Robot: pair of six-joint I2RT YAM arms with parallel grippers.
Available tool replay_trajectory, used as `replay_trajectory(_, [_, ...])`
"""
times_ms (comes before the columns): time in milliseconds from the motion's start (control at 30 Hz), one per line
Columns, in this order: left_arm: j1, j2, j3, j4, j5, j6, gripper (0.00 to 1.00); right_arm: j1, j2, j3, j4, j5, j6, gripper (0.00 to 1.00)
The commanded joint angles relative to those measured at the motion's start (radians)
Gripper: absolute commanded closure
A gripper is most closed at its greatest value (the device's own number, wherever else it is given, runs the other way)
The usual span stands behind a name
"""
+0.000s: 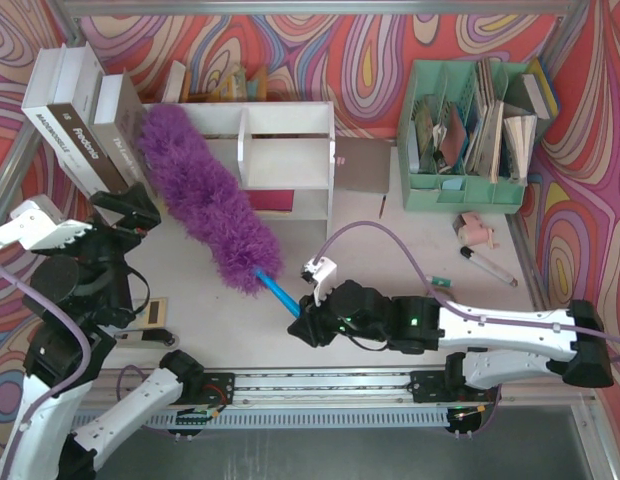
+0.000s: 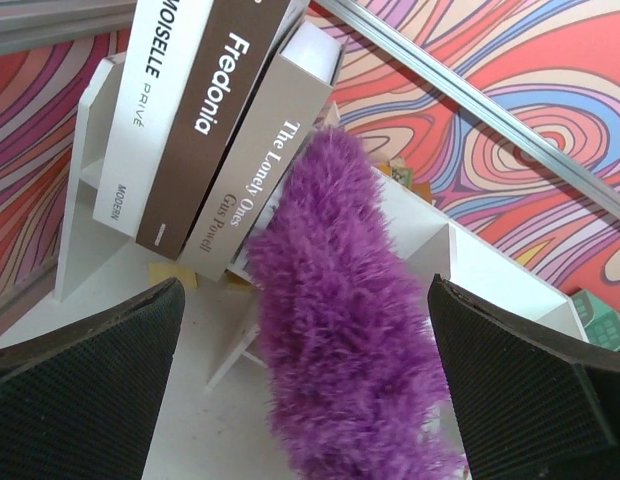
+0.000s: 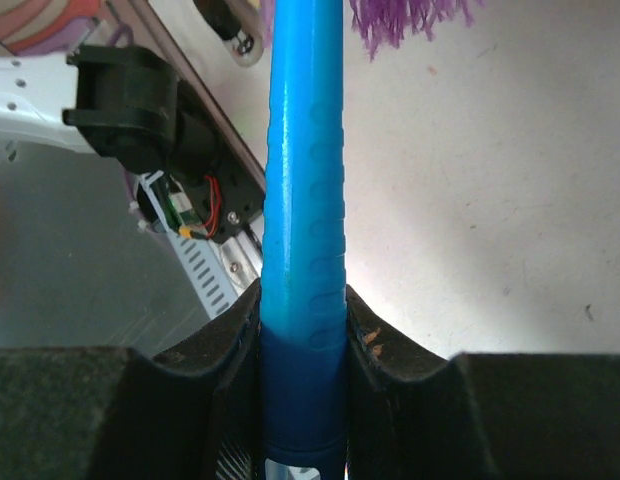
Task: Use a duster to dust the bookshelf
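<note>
The duster has a long fluffy purple head [image 1: 205, 200] and a thin blue handle [image 1: 278, 293]. My right gripper [image 1: 302, 322] is shut on the handle's lower end; in the right wrist view the handle [image 3: 305, 200] runs up from between the gripper [image 3: 303, 310] and its black fingers [image 3: 220, 340]. The head lies slanted across the left end of the white bookshelf [image 1: 290, 150], its tip at the top left corner. My left gripper [image 1: 125, 200] stands open to the left of the head. In its own view the gripper [image 2: 305, 300] frames the purple head [image 2: 340, 250] without touching it, the bookshelf [image 2: 470, 265] behind.
Books [image 1: 80, 110] lean against the shelf's left side, also seen as books [image 2: 210, 110]. A mint-green organizer [image 1: 470, 140] with papers stands at the back right. A grey square [image 1: 362, 165], a pink item [image 1: 477, 230], a marker [image 1: 487, 265] and a small card [image 1: 150, 312] lie on the table.
</note>
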Motion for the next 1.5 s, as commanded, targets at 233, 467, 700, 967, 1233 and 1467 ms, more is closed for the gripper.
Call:
replay_trajectory(233, [-0.002, -0.037, 0.051, 0.003, -0.008, 0.047, 0.02, 0.011, 0.010, 0.168, 0.143, 0.036, -0.160, 1.00])
replay_trajectory(467, [-0.002, -0.057, 0.054, -0.007, -0.013, 0.062, 0.02, 0.011, 0.112, 0.174, 0.153, 0.048, -0.147, 1.00])
replay_trajectory(700, [-0.002, -0.063, 0.055, -0.006, -0.019, 0.077, 0.02, 0.010, 0.060, 0.096, 0.147, 0.127, -0.119, 1.00])
replay_trajectory(967, [-0.002, -0.073, 0.061, -0.005, -0.022, 0.078, 0.02, 0.009, 0.010, 0.115, 0.095, 0.192, -0.140, 1.00])
replay_trajectory(1233, [-0.002, -0.075, 0.073, -0.011, -0.024, 0.081, 0.02, 0.009, 0.017, 0.219, 0.137, 0.157, -0.212, 1.00])
replay_trajectory(1467, [-0.002, -0.093, 0.090, 0.004, -0.037, 0.114, 0.02, 0.010, 0.097, 0.404, 0.077, 0.124, -0.295, 1.00])
